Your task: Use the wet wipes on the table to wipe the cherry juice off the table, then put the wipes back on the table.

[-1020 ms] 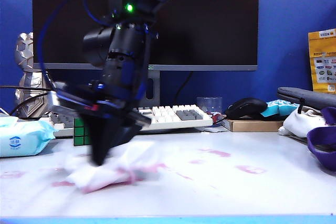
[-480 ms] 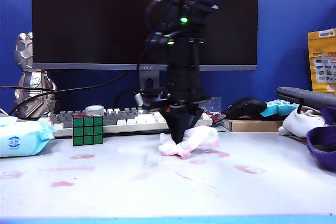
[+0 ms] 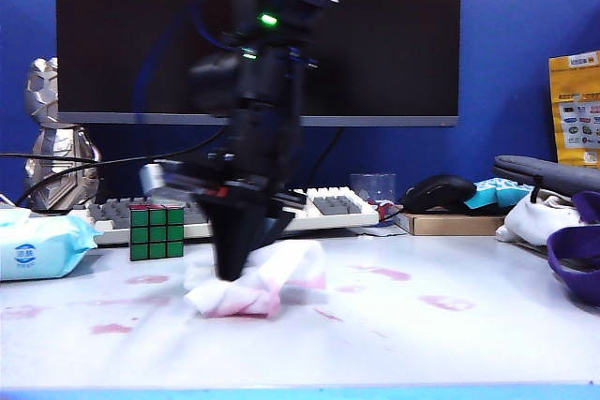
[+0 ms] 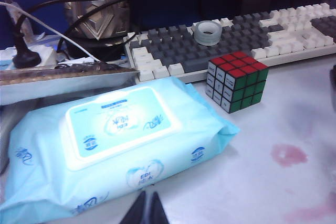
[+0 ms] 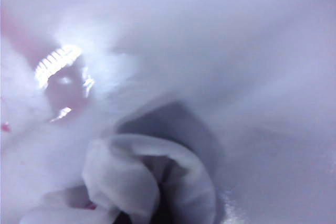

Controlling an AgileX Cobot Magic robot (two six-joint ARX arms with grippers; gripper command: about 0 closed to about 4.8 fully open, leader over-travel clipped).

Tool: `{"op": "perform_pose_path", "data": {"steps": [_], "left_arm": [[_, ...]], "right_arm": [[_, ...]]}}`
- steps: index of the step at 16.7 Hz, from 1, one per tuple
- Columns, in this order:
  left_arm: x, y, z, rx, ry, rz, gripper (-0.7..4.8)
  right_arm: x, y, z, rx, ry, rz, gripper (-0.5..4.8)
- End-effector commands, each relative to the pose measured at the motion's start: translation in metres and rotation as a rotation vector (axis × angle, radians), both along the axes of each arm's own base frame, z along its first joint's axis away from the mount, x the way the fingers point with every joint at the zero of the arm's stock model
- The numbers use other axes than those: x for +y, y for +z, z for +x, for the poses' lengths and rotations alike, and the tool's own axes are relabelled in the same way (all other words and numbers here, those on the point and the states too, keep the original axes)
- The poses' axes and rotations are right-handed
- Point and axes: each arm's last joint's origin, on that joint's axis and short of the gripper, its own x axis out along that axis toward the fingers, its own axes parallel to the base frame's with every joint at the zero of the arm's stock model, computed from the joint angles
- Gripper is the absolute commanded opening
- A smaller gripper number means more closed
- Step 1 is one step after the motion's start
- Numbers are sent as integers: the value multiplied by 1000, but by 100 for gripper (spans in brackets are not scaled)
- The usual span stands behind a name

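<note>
My right gripper (image 3: 232,267) points down at the table (image 3: 422,353), left of centre, shut on the wet wipes (image 3: 267,280), a crumpled white wad stained pink that presses on the surface. In the right wrist view the wet wipes (image 5: 152,179) bulge around the fingers and hide them. Cherry juice shows as pink smears (image 3: 448,303) to the right and as blotches (image 3: 111,329) to the left. My left gripper (image 4: 148,205) is shut and empty, held level well above the table, facing the wipes packet. A cherry juice blotch (image 4: 287,155) lies near it.
A light-blue wipes packet (image 3: 37,243) (image 4: 105,145) lies at the far left, with a Rubik's cube (image 3: 157,231) (image 4: 236,81) beside it. A keyboard (image 3: 323,205), a monitor, a mouse (image 3: 439,192) and a silver figure (image 3: 52,138) line the back. A white bundle with a purple strap (image 3: 567,236) sits at the right.
My right gripper dragged the wet wipes from the left to the middle back of the table, then back leftwards and nearer the front. The left gripper stayed put.
</note>
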Motion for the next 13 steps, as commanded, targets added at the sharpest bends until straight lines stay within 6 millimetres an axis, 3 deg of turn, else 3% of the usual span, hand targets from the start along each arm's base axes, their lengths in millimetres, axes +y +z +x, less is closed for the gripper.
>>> {"op": "perform_pose_path", "data": {"steps": [1, 3, 4, 9, 11, 13], "left_arm": [[0, -1, 0, 11, 5, 1, 23], [0, -1, 0, 11, 5, 1, 23], [0, -1, 0, 11, 5, 1, 23], [0, -1, 0, 11, 5, 1, 23], [0, -1, 0, 11, 5, 1, 23], [0, -1, 0, 10, 5, 1, 23]], "right_arm": [[-10, -11, 1, -73, -4, -214, -1], [-33, -12, 20, -127, -89, -302, -1], [-58, -13, 39, -140, -200, -340, -1], [-137, -12, 94, -219, -439, -364, -1], [-142, -12, 97, -168, -438, -286, -1], [-126, -13, 89, -96, -368, -187, -1]]}}
